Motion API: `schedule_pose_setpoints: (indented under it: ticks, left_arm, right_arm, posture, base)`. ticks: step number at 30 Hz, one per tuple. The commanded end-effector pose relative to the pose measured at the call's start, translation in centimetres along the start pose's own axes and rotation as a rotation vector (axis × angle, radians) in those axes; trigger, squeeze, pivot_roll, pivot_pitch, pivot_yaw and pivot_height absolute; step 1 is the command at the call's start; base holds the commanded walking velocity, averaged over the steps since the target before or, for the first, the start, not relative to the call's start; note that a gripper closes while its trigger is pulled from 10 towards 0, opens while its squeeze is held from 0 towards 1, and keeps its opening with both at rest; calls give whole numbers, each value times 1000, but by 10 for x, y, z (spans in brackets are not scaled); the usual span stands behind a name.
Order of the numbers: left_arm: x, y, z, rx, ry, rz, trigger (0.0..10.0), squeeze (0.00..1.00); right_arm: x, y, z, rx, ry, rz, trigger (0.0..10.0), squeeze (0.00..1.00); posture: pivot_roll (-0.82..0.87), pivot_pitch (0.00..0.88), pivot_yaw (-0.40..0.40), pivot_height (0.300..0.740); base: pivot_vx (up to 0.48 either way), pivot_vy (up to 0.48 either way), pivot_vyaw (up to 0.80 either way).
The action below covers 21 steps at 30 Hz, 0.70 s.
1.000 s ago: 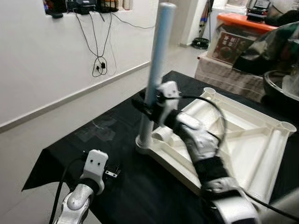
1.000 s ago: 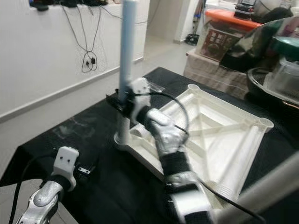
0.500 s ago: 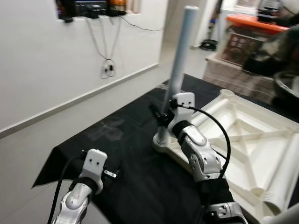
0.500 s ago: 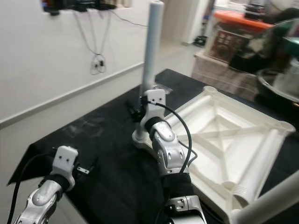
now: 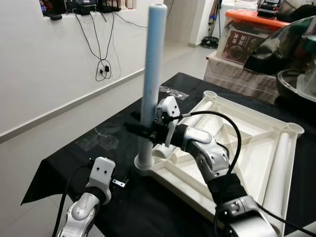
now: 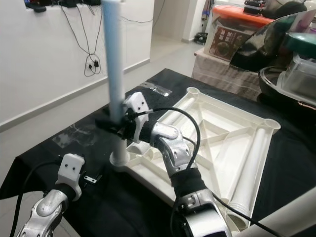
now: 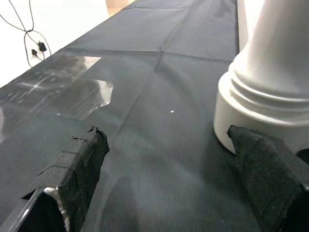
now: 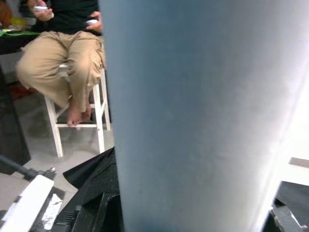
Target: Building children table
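Note:
A white table top point(image 5: 247, 133) lies upside down on the black cloth. A pale blue leg point(image 5: 152, 74) stands upright in its near left corner socket point(image 5: 143, 163). My right gripper point(image 5: 141, 131) is shut on the leg a little above the socket; in the right wrist view the leg point(image 8: 193, 121) is pressed close against the camera. My left gripper point(image 7: 169, 193) hangs low over the cloth in front of that corner, open, with the socket's base point(image 7: 260, 111) just beyond one fingertip. A white leg point(image 5: 279, 165) lies loose in the table top at the right.
The cloth-covered table's front edge point(image 5: 54, 173) is near my left arm. A shiny tape patch point(image 5: 101, 139) sticks to the cloth. An orange-lidded box point(image 5: 252, 34) and a dark bowl point(image 5: 296, 89) stand at the back right. A person point(image 8: 72, 53) sits on a white stool.
The head views have shifted only slightly. My right gripper stays shut on the upright leg. The left arm holds the same low place.

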<state>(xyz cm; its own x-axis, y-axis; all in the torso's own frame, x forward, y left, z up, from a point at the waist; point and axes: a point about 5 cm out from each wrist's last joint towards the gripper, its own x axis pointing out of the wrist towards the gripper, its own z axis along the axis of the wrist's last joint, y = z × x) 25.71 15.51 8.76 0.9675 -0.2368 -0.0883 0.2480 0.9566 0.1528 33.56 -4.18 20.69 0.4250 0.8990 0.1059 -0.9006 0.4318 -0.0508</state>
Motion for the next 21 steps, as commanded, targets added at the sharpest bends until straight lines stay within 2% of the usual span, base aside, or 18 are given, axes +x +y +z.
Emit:
schedule_pose_setpoints:
  ticks: [1, 2, 3, 4, 5, 6, 7, 10, 11, 12, 13, 14, 15, 16, 17, 18, 19, 21]
  left_arm:
    - [-4, 1, -3, -3, 11, 5, 10000, 0]
    - [-6, 1, -5, -4, 16, 8, 10000, 0]
    - [-6, 1, -5, -4, 16, 8, 10000, 0]
    - [-7, 1, -6, -5, 20, 8, 10000, 0]
    - [-6, 0, -6, -5, 21, 4, 10000, 0]
    - [-5, -1, -6, -5, 20, 2, 10000, 0]
    - [-5, -1, -6, -5, 20, 2, 10000, 0]
    - [-1, -1, -4, -8, 14, -1, 10000, 0]
    - [-1, -1, -4, -7, 14, -2, 10000, 0]
    - [-1, -1, -4, -7, 14, -2, 10000, 0]
    - [0, -1, -4, -6, 13, -3, 10000, 0]
    - [0, -1, -4, -6, 13, -3, 10000, 0]
    - [0, -1, -4, -5, 12, -3, 10000, 0]
    - [0, -1, -4, -5, 12, -3, 10000, 0]
    - [0, 0, -4, -6, 11, -2, 10000, 0]
    - [0, 0, -4, -6, 10, -1, 10000, 0]
    - [0, 0, -4, -6, 10, -1, 10000, 0]
    - [0, -1, -4, -5, 10, -4, 10000, 0]
  right_arm:
    - [2, -10, -14, 59, 63, -230, 0, 0]
    - [-13, -36, -31, 107, 153, -634, 0, 0]
    - [-13, -36, -31, 107, 153, -634, 0, 0]
    - [-37, -50, -48, 96, 243, -972, 0, 0]
    - [-56, -53, -59, 112, 287, -1159, 4039, 0]
    - [-64, -51, -62, 110, 287, -1212, 10000, 0]
    - [-64, -51, -62, 110, 287, -1212, 10000, 0]
    - [-43, -33, -40, 70, 90, -978, 10000, 0]
    - [-41, -32, -33, 79, 48, -940, 10000, 1000]
    - [-41, -32, -33, 79, 48, -940, 10000, 1000]
    - [-34, -34, -26, 113, 24, -845, 10000, 1000]
    - [-34, -34, -26, 113, 24, -845, 10000, 1000]
    - [-27, -37, -18, 130, 6, -749, 10000, 1000]
    - [-27, -37, -18, 130, 6, -749, 10000, 1000]
    - [-17, -40, -5, 114, -28, -600, 10000, 0]
    - [-9, -39, 7, 114, -65, -431, 10000, 0]
    - [-9, -39, 7, 114, -65, -431, 10000, 0]
    - [0, -28, 22, 80, -118, -152, 10000, 0]
  posture:
    - [98, 0, -104, 740]
    - [89, 0, -101, 740]
    - [89, 0, -101, 740]
    - [80, 0, -99, 740]
    - [80, 0, -98, 740]
    - [80, 0, -98, 740]
    - [80, 0, -98, 740]
    - [68, 0, -91, 740]
    - [69, 0, -92, 740]
    - [69, 0, -92, 740]
    - [71, 0, -94, 740]
    - [71, 0, -94, 740]
    - [75, 0, -96, 740]
    - [75, 0, -96, 740]
    - [76, 0, -95, 740]
    - [78, 0, -94, 740]
    - [78, 0, -94, 740]
    - [80, 0, -94, 740]
  base:
    - [0, 0, 0]
    - [0, 0, 0]
    - [0, 0, 0]
    - [0, 0, 0]
    - [0, 0, 0]
    - [0, 0, 0]
    - [0, 0, 0]
    - [0, 0, 0]
    - [0, 0, 0]
    - [0, 0, 0]
    - [0, 0, 0]
    - [0, 0, 0]
    - [0, 0, 0]
    - [0, 0, 0]
    - [0, 0, 0]
    - [0, 0, 0]
    - [0, 0, 0]
    - [0, 0, 0]
